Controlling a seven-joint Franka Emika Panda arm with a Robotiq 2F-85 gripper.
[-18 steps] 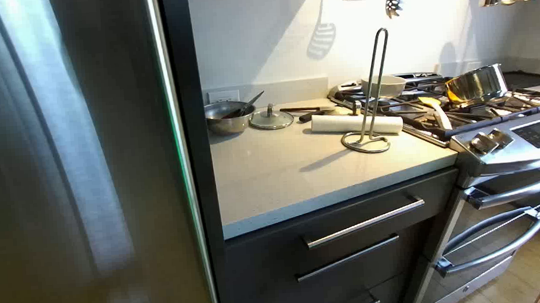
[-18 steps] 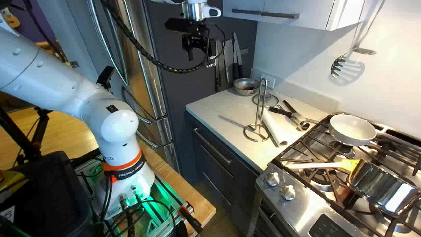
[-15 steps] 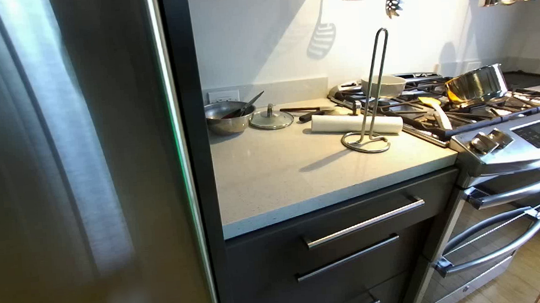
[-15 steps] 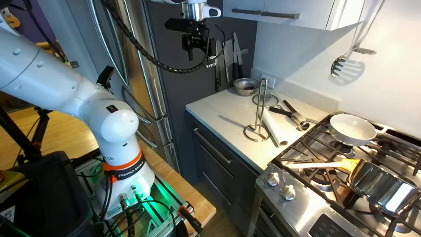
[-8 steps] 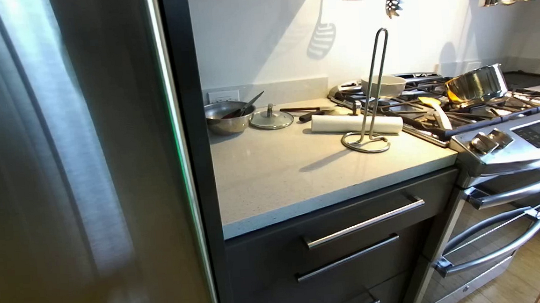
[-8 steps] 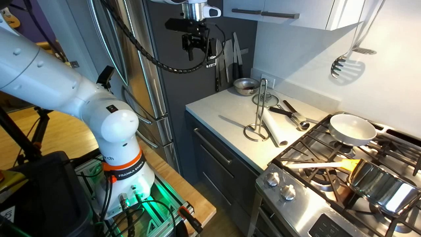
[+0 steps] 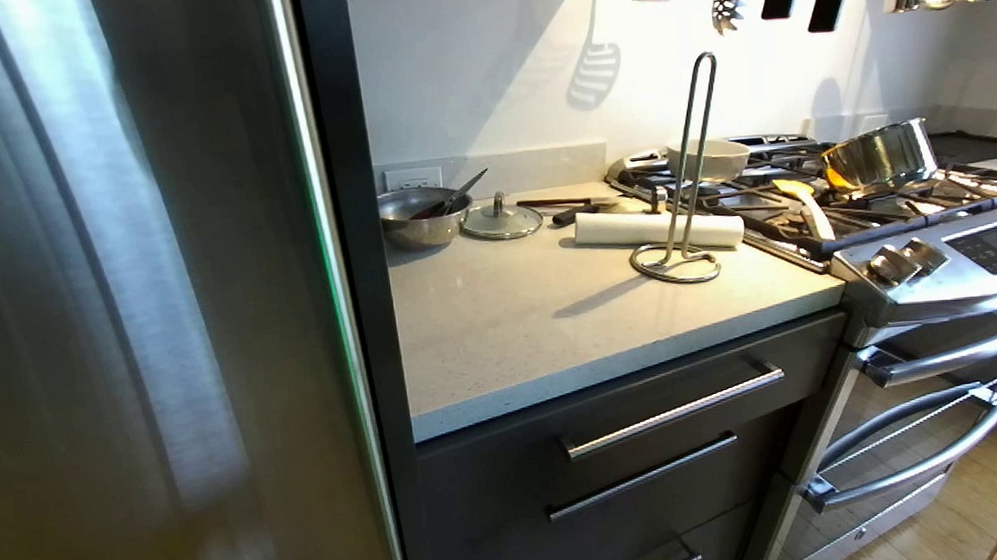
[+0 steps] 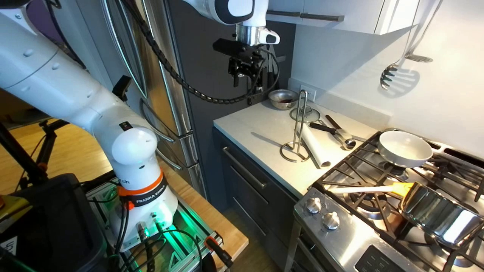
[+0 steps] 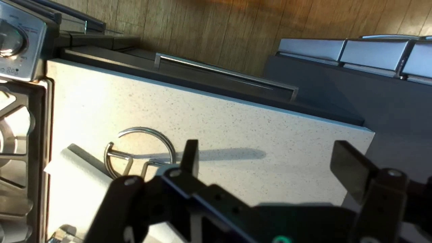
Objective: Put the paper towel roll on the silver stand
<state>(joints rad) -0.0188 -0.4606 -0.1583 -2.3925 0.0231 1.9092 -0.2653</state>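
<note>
The white paper towel roll (image 7: pixel 621 227) lies on its side on the counter, close behind the silver stand (image 7: pixel 679 280). In an exterior view the roll (image 8: pixel 313 147) lies right of the stand (image 8: pixel 296 132), its near end toward the stove. The stand is upright, a wire loop on a ring base, with nothing on it. My gripper (image 8: pixel 247 86) hangs pointing down, high above the counter. In the wrist view my gripper (image 9: pixel 270 162) is open wide and empty over bare counter. The stand's ring (image 9: pixel 167 142) and the roll (image 9: pixel 81 175) show left, partly hidden by the gripper.
A metal bowl (image 8: pixel 283 99), a glass lid (image 8: pixel 308 115) and black-handled utensils (image 8: pixel 321 128) sit at the counter's back. A stove with a white bowl (image 8: pixel 404 149) and a tilted pot (image 8: pixel 440 215) adjoins. Wall cabinets (image 8: pixel 321 7) hang above; a fridge (image 7: pixel 162 292) stands beside.
The arm has moved down and to the right in an exterior view, nearer the counter. The fingers have come further into view at the top of an exterior view. Roll and stand are unmoved.
</note>
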